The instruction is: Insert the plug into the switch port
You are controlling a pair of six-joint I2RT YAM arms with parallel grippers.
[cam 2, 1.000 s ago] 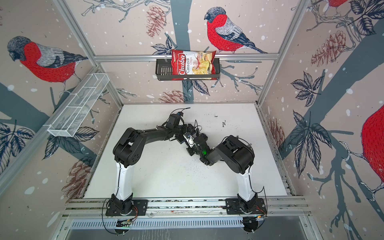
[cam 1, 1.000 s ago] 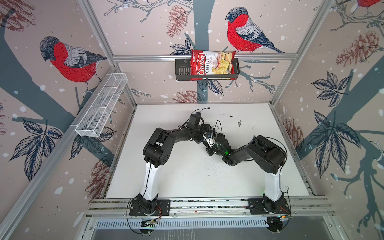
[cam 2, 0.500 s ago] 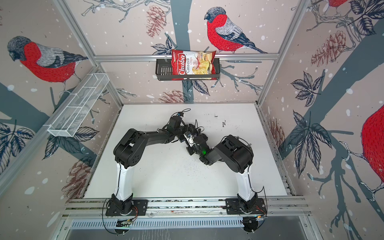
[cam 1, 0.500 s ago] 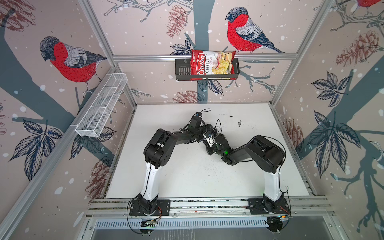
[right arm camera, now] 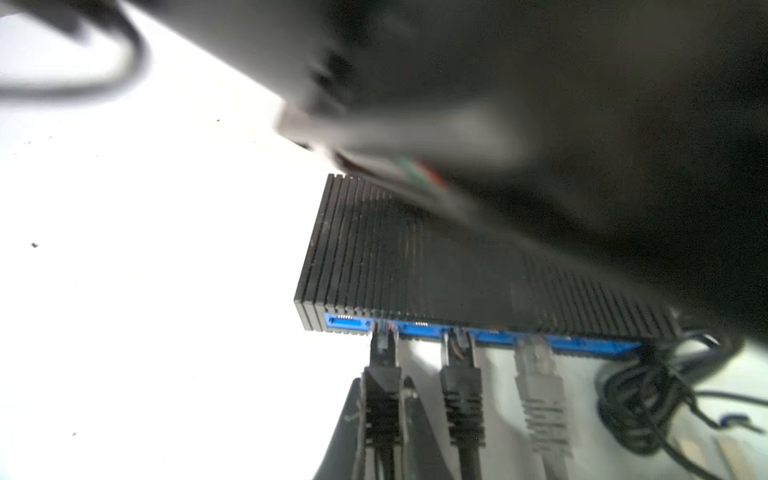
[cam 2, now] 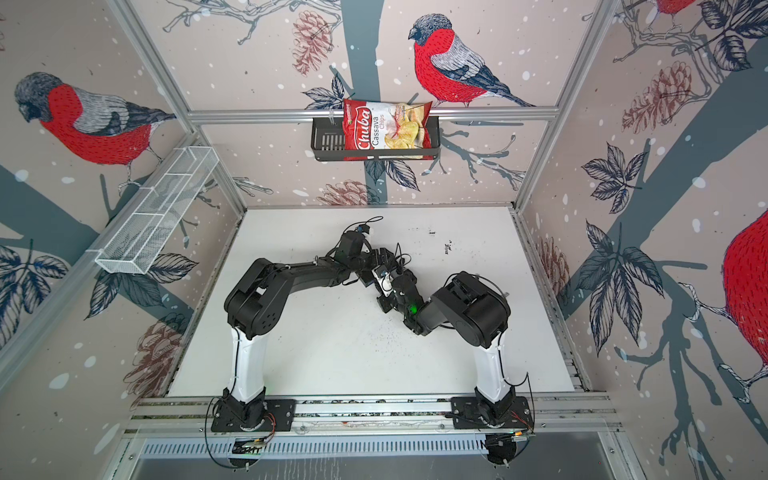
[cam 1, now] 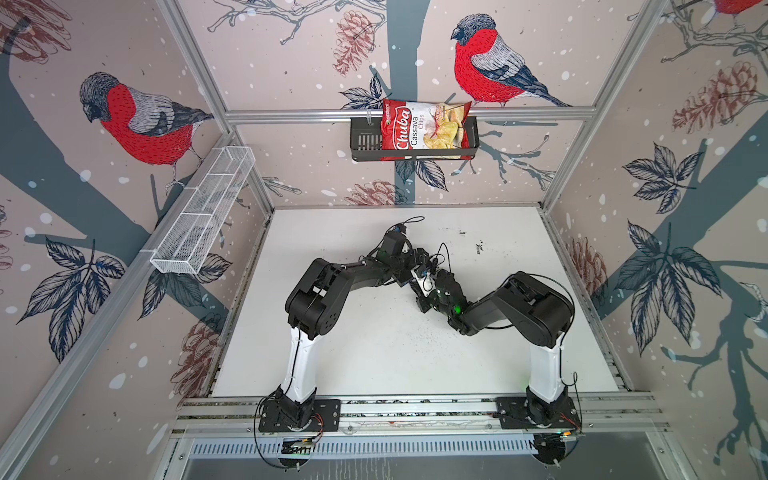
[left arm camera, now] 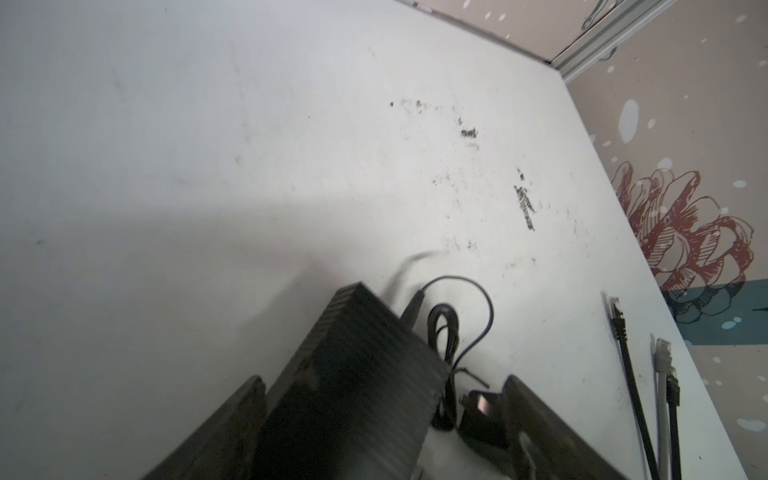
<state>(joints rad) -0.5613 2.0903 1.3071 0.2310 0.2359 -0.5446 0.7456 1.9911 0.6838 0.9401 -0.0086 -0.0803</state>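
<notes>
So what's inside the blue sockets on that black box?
A black plug, a second black plug and a grey plug meet the sockets, covering how deep they sit. The end socket looks empty. A bundled cord covers the far corner.

Black arms, white lower links, green LED

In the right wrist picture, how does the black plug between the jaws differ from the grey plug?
Colour: the black plug is dark, the grey plug is pale.
Grip: the right gripper has its jaws shut on the black plug; the grey plug is free.
Place: the black plug faces the switch near its end, the grey plug further along.
Both point at the blue port row.
</notes>
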